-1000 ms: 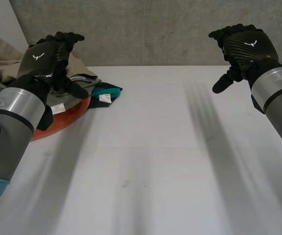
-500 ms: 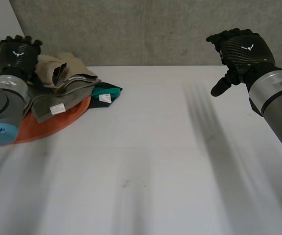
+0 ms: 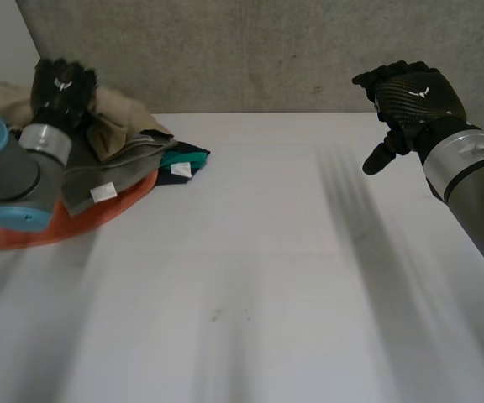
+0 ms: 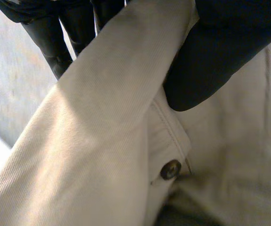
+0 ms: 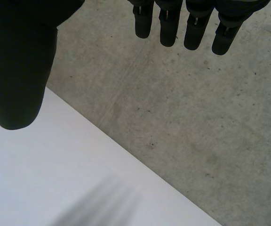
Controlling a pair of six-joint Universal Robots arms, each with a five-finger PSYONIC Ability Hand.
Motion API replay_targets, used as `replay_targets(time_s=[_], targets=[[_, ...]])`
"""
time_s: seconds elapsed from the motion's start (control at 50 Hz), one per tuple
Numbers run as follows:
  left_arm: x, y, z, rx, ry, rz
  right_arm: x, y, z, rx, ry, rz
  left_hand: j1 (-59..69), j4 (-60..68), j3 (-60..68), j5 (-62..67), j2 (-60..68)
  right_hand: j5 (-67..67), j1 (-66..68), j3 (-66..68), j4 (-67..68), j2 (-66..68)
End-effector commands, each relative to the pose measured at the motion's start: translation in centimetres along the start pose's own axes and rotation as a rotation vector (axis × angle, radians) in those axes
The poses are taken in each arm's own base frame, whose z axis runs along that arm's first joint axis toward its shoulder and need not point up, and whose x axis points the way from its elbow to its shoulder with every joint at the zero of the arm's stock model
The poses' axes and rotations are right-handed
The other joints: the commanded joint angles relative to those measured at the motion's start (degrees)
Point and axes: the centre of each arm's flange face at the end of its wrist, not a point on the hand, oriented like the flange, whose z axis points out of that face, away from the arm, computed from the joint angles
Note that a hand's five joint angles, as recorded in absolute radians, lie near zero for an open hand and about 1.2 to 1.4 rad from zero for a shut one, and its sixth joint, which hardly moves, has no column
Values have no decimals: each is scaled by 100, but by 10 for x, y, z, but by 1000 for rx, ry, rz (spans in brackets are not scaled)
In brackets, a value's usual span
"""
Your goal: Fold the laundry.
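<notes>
The laundry is a pile at the table's far left corner, with a beige garment (image 3: 123, 117) on top. Under it lie an olive towel (image 3: 112, 168), an orange cloth (image 3: 53, 228) and a teal and dark piece (image 3: 183, 159). My left hand (image 3: 61, 88) grips the beige garment at the pile's back. In the left wrist view a fold of the beige garment (image 4: 102, 117), with a button (image 4: 170, 169), is pinched between the thumb (image 4: 211, 61) and the fingers (image 4: 74, 28). My right hand (image 3: 410, 96) hangs open above the table's far right, holding nothing, its fingers (image 5: 168, 23) bent.
The white table (image 3: 250, 277) spreads bare from the pile to the right edge. A grey concrete wall (image 3: 250, 50) stands right behind the table's far edge. White tags show on the olive towel and the teal piece.
My left arm has swung left and back onto the pile, and its hand has gone from open to shut on the beige garment. The right hand has barely moved.
</notes>
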Motion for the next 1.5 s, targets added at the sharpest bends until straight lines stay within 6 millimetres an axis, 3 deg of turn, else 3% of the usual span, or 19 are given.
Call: replay_targets(time_s=[0.02,0.06,0.14,0.18,0.26,0.32,0.34,0.38,0.4,0.46,0.54,0.64,0.76,0.84,1.02,1.14,1.34,1.42,1.5], targets=[[44,-126,-38,194,125,-227,5,-1,2,3,15,0,1526,1165,1303,1525,1166,-264,-325,-208,-191,-235],[57,-155,-52,235,177,-315,5,-2,2,7,21,-1,1526,1165,1303,1525,1166,-264,-325,-208,-191,-235],[97,-176,-74,249,291,-410,7,-5,2,13,32,4,1526,1165,1303,1525,1166,-264,-325,-208,-191,-235],[138,-166,-89,203,383,-432,8,-8,2,23,36,3,1526,1165,1303,1525,1166,-264,-325,-208,-191,-235],[198,-133,-113,85,515,-443,10,-12,3,34,44,2,1526,1165,1303,1525,1166,-264,-325,-208,-191,-235],[220,-115,-126,1,574,-435,11,-12,3,31,43,1,1526,1165,1303,1525,1166,-264,-325,-208,-191,-235],[229,-106,-134,-46,603,-426,12,-12,3,27,45,-1,-1070,-1431,-1293,-1071,-1430,-264,-325,-208,-191,-235],[235,-102,-142,-86,631,-411,18,-7,5,6,57,-4,-4245,-4606,-4468,-4246,-4605,-264,-325,-208,-191,-235],[236,-103,-147,-104,645,-400,20,-6,6,-2,63,-8,-5424,-5785,-5647,-5425,-5784,-264,-325,-208,-191,-235],[233,-112,-152,-110,658,-385,31,0,7,-40,82,-39,-5318,-5679,-5541,-5319,-5678,-264,-325,-208,-191,-235],[197,-142,-157,-122,609,-365,33,4,8,-86,72,-89,-5335,-5696,-5558,-5336,-5695,-264,-325,-208,-191,-235],[160,-161,-169,-165,522,-355,28,4,0,-160,31,-135,-5351,-5713,-5575,-5352,-5712,-264,-325,-208,-191,-235],[128,-150,-194,-284,410,-312,17,23,-19,-338,-52,-114,-5301,-5662,-5524,-5302,-5661,-264,-325,-208,-191,-235],[112,-124,-212,-403,329,-276,4,47,-35,-455,-108,-27,-5301,-5662,-5525,-5302,-5661,-264,-325,-208,-191,-235],[111,-85,-223,-538,326,-258,-22,93,-46,-479,-144,172,-5116,-5478,-5340,-5117,-5477,46,-15,102,119,75],[129,-66,-224,-586,402,-269,-39,115,-43,-435,-166,149,-3839,-4200,-4062,-3840,-4199,1056,995,1112,1129,1085],[150,-46,-224,-614,463,-276,-47,140,-36,-417,-189,39,-3603,-3964,-3827,-3604,-3964,2434,2373,2490,2507,2463],[156,-37,-216,-609,453,-276,-48,143,-33,-393,-192,7,-2679,-3040,-2902,-2680,-3039,3561,3499,3617,3634,3590],[149,-33,-203,-569,377,-278,-50,143,-30,-368,-191,-1,-244,-605,-467,-245,-604,6729,6667,6784,6801,6757]])
